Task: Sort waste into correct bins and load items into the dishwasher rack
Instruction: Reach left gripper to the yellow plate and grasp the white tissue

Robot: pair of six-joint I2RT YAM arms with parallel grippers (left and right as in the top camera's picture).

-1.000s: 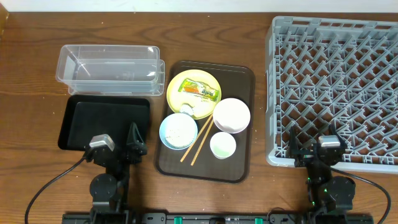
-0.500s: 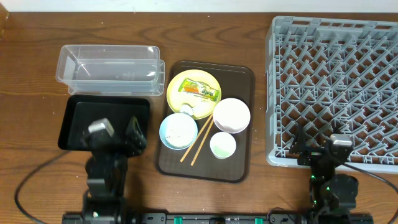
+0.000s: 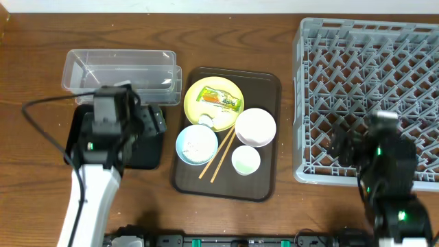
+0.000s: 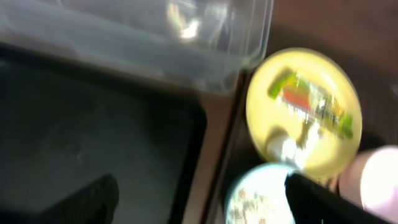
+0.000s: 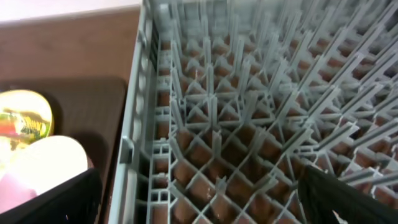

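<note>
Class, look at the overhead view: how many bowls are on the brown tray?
2. The white bowl sits at the tray's right side; the light blue bowl sits at its left, below the yellow plate. None seems hidden.

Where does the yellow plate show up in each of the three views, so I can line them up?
Overhead: yellow plate sits at the far end of the brown tray, near picture centre.
Left wrist: the plate is right of centre, blurred, beside the clear tub.
Right wrist: the plate is cut off at the left edge.
Shared landmark: the white bowl, next to the plate.
</note>
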